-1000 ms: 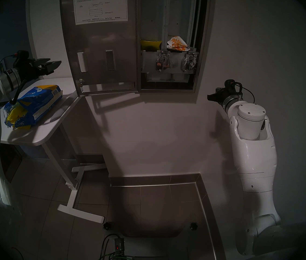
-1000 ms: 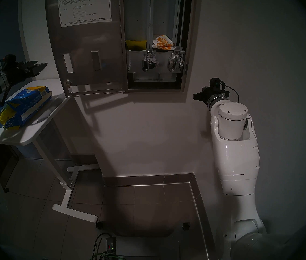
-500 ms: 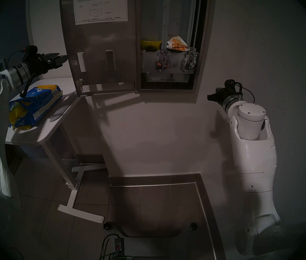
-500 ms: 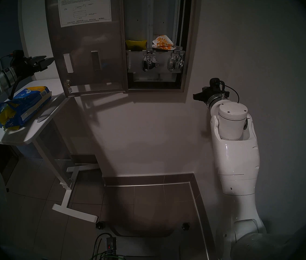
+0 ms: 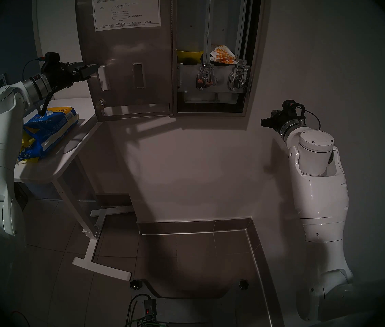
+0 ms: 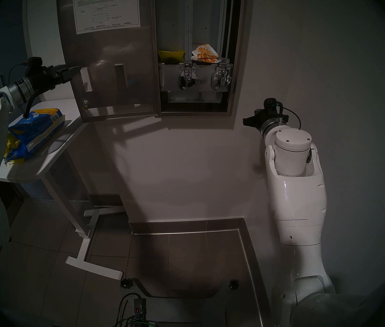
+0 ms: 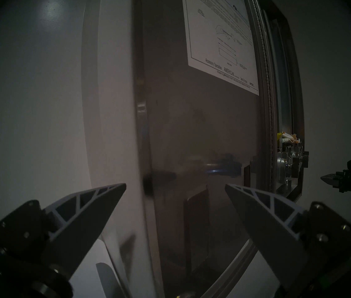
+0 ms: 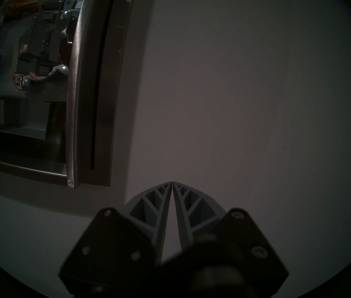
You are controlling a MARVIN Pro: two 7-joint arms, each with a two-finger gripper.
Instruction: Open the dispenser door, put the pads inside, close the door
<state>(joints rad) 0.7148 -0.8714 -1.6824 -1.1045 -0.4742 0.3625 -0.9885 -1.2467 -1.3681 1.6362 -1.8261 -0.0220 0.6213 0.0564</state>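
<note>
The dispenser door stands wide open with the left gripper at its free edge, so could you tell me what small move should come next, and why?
Probably ease the open left gripper forward around the dispenser door edge: a yellow pad already sits inside, so closing seems next.

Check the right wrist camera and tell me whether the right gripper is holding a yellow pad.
No: the right gripper has its fingertips touching with nothing between them, facing the bare wall.

Blue bag (image 5: 52, 128) on white table (image 5: 52, 168)
</note>
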